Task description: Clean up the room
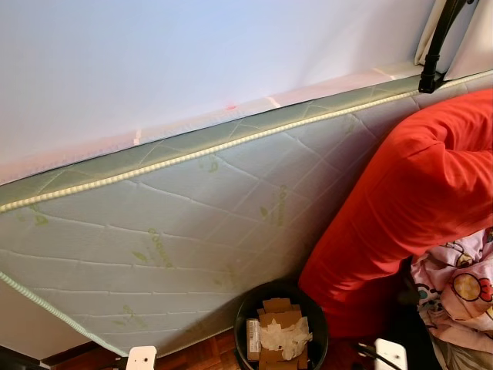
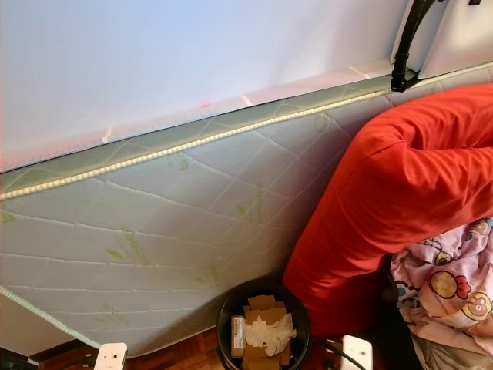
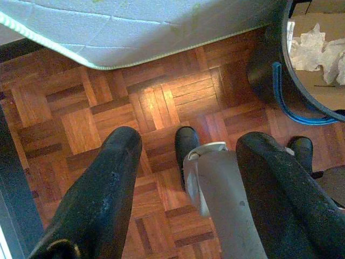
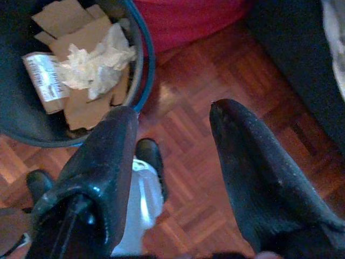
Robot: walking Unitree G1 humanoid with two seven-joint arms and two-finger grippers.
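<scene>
The black waste bin (image 1: 280,327), holding cardboard scraps and crumpled paper (image 4: 97,63), stood on the parquet floor (image 3: 161,108) between the leaning mattress (image 1: 192,231) and the red cushion (image 1: 400,200). Both arms hung low over the floor, the left gripper (image 3: 186,178) and right gripper (image 4: 172,162) each spread and empty. The bin lay just ahead between them, seemingly a little nearer the right one.

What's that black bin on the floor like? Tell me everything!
The bin is round and dark with a blue rim band, standing upright on the parquet floor. It sits close against the mattress and the red cushion. Inside lie torn cardboard pieces, crumpled white paper and a small labelled packet.
</scene>
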